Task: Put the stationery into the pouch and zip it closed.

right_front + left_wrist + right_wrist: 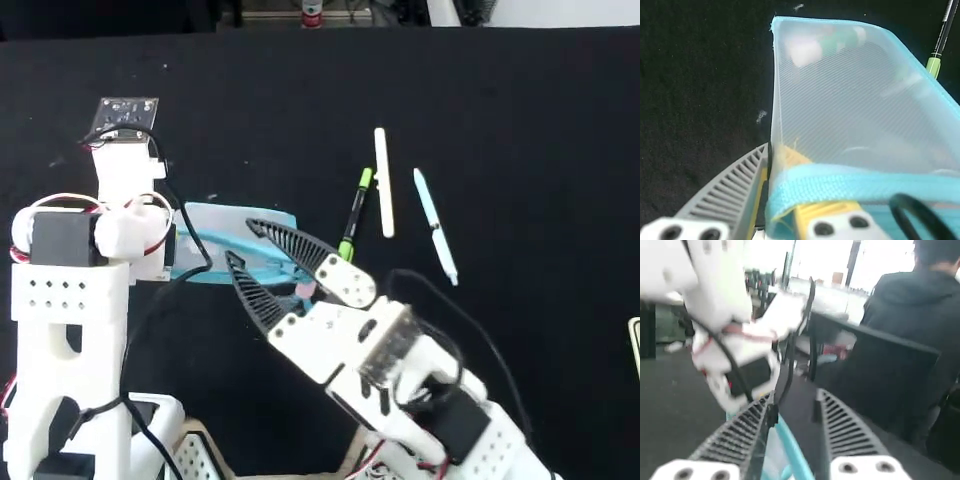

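— Item one?
— Pouch [850,100]: translucent ribbed mesh with turquoise woven trim, held up off the black surface [520,100]. The left gripper [772,150] is pinched closed on its corner.
— Right gripper [240,245]?
— Black ribbed fingers partly open over the pouch's other end, gripping nothing.
— Loose stationery?
— Green-and-black pen [353,215], cream stick [383,180], pale blue pen [435,225], all slim, outside the pouch. Print too small to tell.

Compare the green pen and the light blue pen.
The green pen is black-bodied with green ends; the light blue pen is pale throughout. The green pen lies nearer the pouch and slants toward it; the light blue pen slants the other way. Both lie on the table.
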Robot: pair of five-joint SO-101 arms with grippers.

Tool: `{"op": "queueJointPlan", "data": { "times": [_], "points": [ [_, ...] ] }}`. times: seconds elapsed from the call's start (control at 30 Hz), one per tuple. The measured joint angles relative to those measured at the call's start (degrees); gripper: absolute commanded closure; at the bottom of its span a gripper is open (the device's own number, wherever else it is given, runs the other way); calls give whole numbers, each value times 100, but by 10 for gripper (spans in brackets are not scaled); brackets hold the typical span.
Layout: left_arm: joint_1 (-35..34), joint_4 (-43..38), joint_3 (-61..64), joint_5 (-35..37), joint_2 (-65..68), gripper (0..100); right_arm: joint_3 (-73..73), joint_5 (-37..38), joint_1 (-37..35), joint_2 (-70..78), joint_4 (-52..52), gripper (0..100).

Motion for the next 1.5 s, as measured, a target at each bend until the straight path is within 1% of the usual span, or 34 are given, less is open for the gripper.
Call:
{"op": "queueJointPlan", "data": {
  "times": [0.07,0.13,0.2,0.27,0.33,0.4,0.5,0.57,0.63,0.77,0.9,1.03,1.2,1.33,1.5],
  "points": [
    [0,0,0,0,0,970,-220,0,0,0,97,960],
    [0,0,0,0,0,970,-510,0,0,0,448,932],
    [0,0,0,0,0,970,-853,0,9,-9,1046,894],
    [0,0,0,0,0,970,-1178,9,237,-35,1749,862],
    [0,0,0,0,0,970,-1468,9,695,-70,2435,853],
    [0,0,0,0,0,970,-1688,9,1301,-70,2963,861],
    [0,0,0,0,0,970,-1785,9,2444,-70,3235,861],
    [0,0,0,0,0,970,-1785,0,3077,-70,3305,861],
    [0,0,0,0,0,970,-1767,0,3481,-70,3376,861],
    [0,0,0,0,0,970,-1345,9,3789,167,3525,861],
    [0,0,0,0,0,970,-1108,9,4185,1143,3473,859],
    [0,0,9,0,0,970,-1231,9,4642,2664,3314,858],
    [0,0,0,0,0,970,-2136,9,4879,4668,3305,858],
    [0,0,9,0,0,970,-3024,9,4914,6180,3297,859],
    [0,0,9,0,0,970,-4141,9,4914,7719,3385,858]
  ]
}}
